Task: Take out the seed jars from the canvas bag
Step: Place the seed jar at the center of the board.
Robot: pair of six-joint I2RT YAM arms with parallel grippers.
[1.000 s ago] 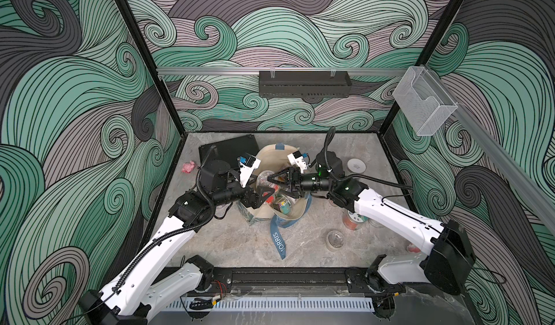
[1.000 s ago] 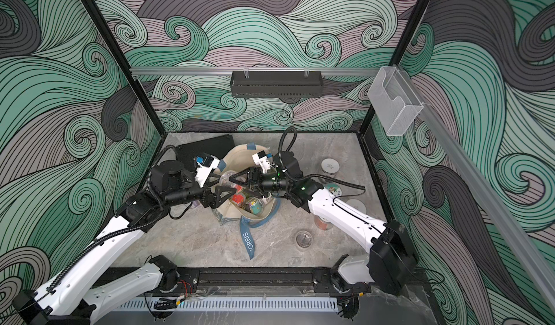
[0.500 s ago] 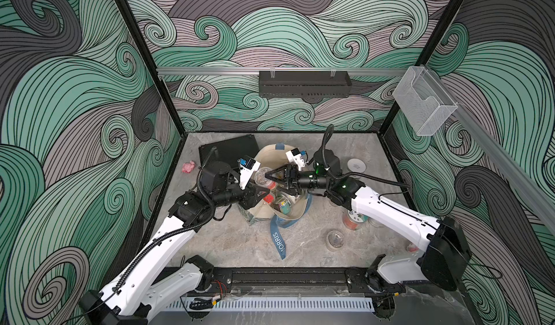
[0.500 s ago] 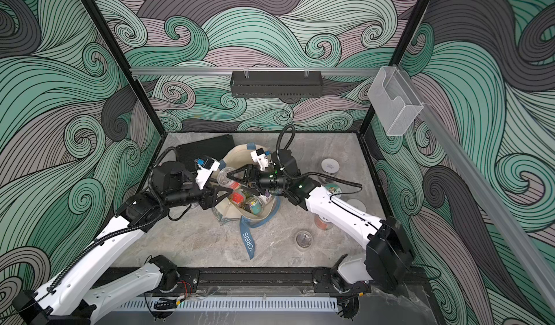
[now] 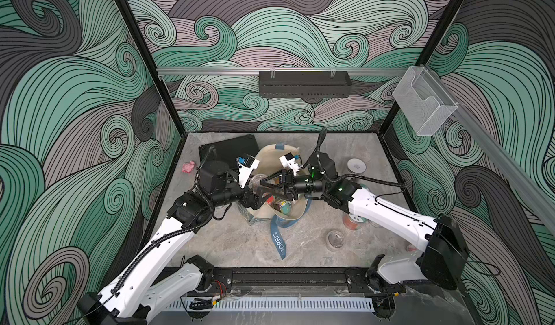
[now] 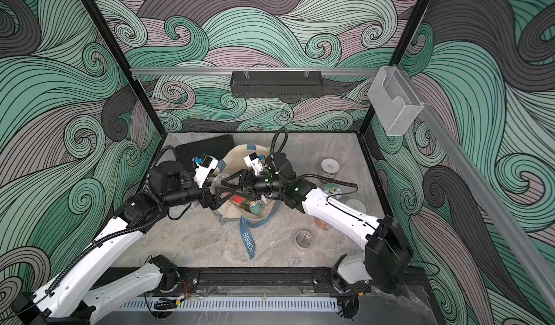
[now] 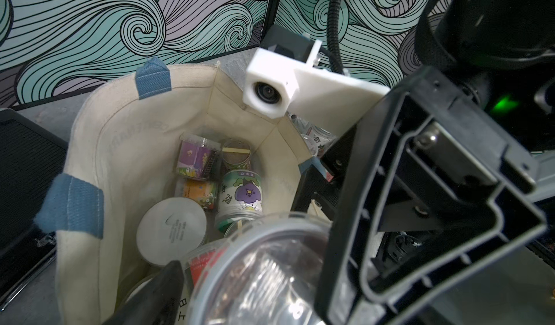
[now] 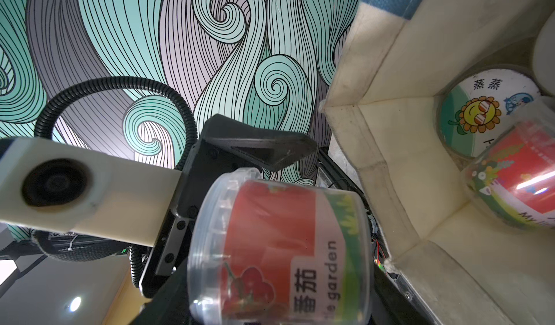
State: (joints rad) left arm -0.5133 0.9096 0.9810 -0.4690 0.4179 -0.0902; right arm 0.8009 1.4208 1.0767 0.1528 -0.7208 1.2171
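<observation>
The cream canvas bag [image 5: 270, 158] [image 6: 237, 158] lies open mid-table, and both grippers meet over its left rim. My right gripper [image 5: 261, 185] [image 6: 223, 185] is shut on a clear seed jar [image 8: 279, 242] with a red tomato label. That jar's clear lid [image 7: 264, 278] faces the left wrist camera. My left gripper [image 5: 253, 195] is open, its fingers [image 7: 162, 293] standing to either side of the jar's lid end. More seed jars lie inside the bag: a purple-labelled one [image 7: 240, 194], a white-lidded one [image 7: 171, 230] and a sunflower-stickered one [image 8: 486, 110].
Several seed jars stand on the table at the right, among them a white-lidded one [image 5: 356, 165], an orange-filled one [image 5: 354, 221] and a small clear one [image 5: 335, 239]. A black ribbed case [image 5: 228, 149] lies behind the left arm, with a pink toy [image 5: 188, 166] beside it. The blue strap [image 5: 277, 242] trails forward.
The right arm has reached further left over the bag's rim, bringing the two grippers together at the jar. The left jaws now stand wider than half a second ago.
</observation>
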